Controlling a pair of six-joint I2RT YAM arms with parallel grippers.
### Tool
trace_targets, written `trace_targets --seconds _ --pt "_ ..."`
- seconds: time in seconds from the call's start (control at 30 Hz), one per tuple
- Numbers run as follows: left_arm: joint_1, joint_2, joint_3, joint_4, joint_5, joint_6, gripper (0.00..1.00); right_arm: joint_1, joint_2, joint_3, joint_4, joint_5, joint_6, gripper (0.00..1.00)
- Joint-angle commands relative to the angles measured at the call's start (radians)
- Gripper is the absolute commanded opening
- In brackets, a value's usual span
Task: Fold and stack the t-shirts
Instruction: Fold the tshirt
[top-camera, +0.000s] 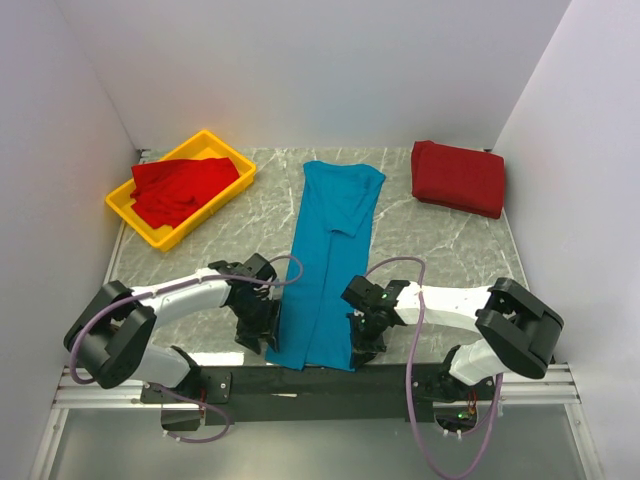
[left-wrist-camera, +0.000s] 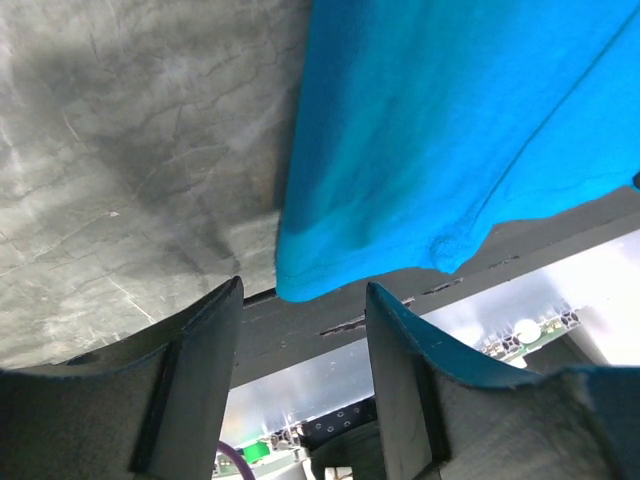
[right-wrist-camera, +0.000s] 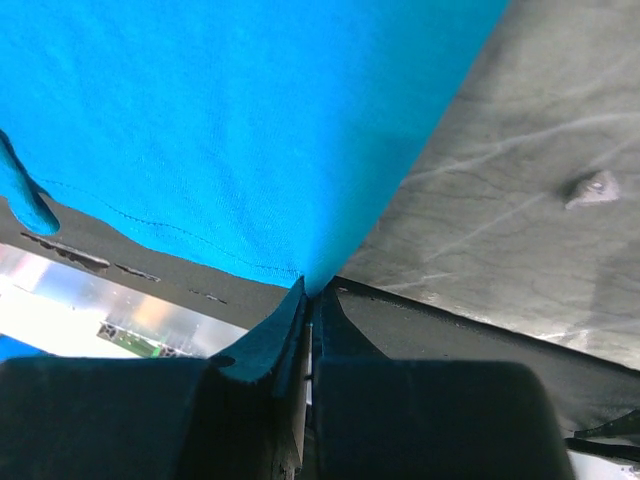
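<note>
Right now my right gripper (right-wrist-camera: 309, 292) is pinched tight on the near right corner of the teal shirt (top-camera: 330, 250), which lies as a long folded strip down the middle of the table (top-camera: 450, 250). My left gripper (left-wrist-camera: 303, 300) gapes wide, holding nothing, with the shirt's near left corner just at its fingertips. A folded red shirt (top-camera: 458, 177) sits far right, and a crumpled red shirt (top-camera: 185, 188) fills the yellow tray (top-camera: 160, 238).

Both arms are bent low and reach inward from their bases, with the wrists pointing downward. The left gripper (left-wrist-camera: 303, 285) has its two fingers spread apart and holds nothing. The right gripper (right-wrist-camera: 308, 288) has its fingers pressed together on the near corner of the teal-blue t-shirt (right-wrist-camera: 250, 120).
</note>
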Motion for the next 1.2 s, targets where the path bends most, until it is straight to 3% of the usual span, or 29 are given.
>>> trace_targets --seconds 0.0,0.8,0.9,1.03,1.17 --pt "-0.022 -0.024 -0.012 0.019 -0.034 -0.057 0.57 0.016 0.032 -0.015 -0.012 -0.032 -0.042 0.0" --pt "-0.082 -0.006 -0.045 0.068 -0.098 -0.126 0.44 0.016 -0.022 -0.029 -0.023 -0.021 -0.015 0.0" --pt "-0.098 0.021 -0.038 0.073 -0.092 -0.119 0.33 0.015 -0.026 -0.031 -0.017 -0.021 -0.004 0.0" --pt "-0.109 0.04 -0.034 0.076 -0.084 -0.111 0.08 0.016 -0.046 -0.04 -0.011 -0.018 0.022 0.0" --pt "-0.111 0.031 -0.026 0.076 -0.068 -0.097 0.0 0.016 -0.072 -0.04 -0.022 -0.012 0.037 0.0"
